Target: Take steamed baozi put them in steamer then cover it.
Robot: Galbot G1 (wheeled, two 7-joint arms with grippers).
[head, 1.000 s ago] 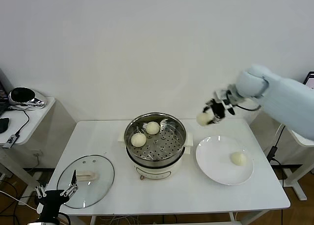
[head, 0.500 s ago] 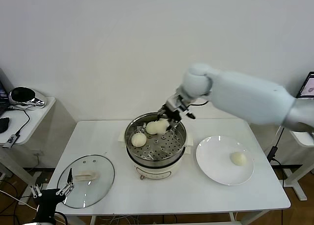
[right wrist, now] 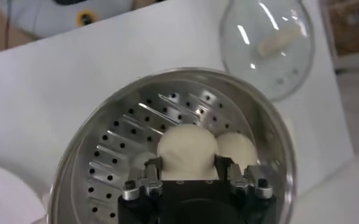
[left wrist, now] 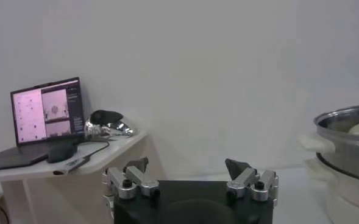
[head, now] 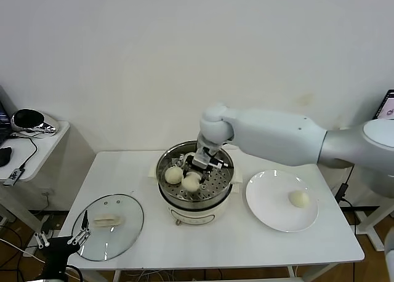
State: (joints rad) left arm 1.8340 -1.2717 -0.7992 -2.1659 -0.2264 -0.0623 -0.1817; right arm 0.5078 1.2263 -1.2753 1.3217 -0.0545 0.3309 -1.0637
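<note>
The steamer [head: 184,148] stands mid-table, steel pot with a perforated tray on a cream base. My right gripper [head: 194,175] reaches down into it, shut on a steamed baozi [head: 190,184] that sits low on the tray. In the right wrist view the gripper [right wrist: 187,164] clasps this baozi [right wrist: 187,146], with another baozi [right wrist: 237,150] touching it. That second baozi [head: 173,174] lies just to the left. One baozi [head: 299,199] lies on the white plate [head: 274,217]. The cover [head: 126,233] lies flat at the front left. My left gripper [head: 61,241] is parked open beside it.
A side table [head: 37,149] at the far left holds a laptop [left wrist: 45,112], a mouse and cables. The steamer's rim [left wrist: 350,119] shows at the edge of the left wrist view. The cover [right wrist: 267,42] also shows in the right wrist view.
My right arm has carried the baozi from above the plate leftward over the steamer and lowered it onto the tray beside the others. The left gripper has barely shifted.
</note>
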